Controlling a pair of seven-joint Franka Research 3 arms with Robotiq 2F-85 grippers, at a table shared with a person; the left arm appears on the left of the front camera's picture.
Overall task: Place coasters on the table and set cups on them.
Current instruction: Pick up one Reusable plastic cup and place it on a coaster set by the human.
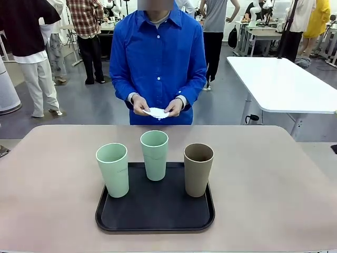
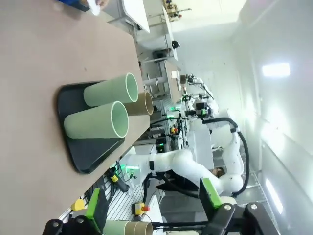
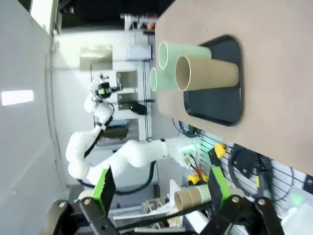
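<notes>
Three cups stand upright on a black tray (image 1: 155, 213) on the beige table (image 1: 47, 179): a mint one (image 1: 113, 169) at the left, a mint one (image 1: 154, 154) in the middle and a brown one (image 1: 198, 168) at the right. At the far side a person in a blue shirt holds the white coasters (image 1: 157, 112) in both hands, above the table's edge. My left gripper (image 2: 151, 200) is open and empty, well off from the mint cups (image 2: 98, 126) and the tray (image 2: 73, 98). My right gripper (image 3: 161, 186) is also open and empty, away from the brown cup (image 3: 208, 73).
A white table (image 1: 284, 84) stands behind at the right, with other people farther back. Bare beige tabletop lies on both sides of the tray and between it and the person. The other white arm (image 2: 186, 164) hangs beyond the table's near edge.
</notes>
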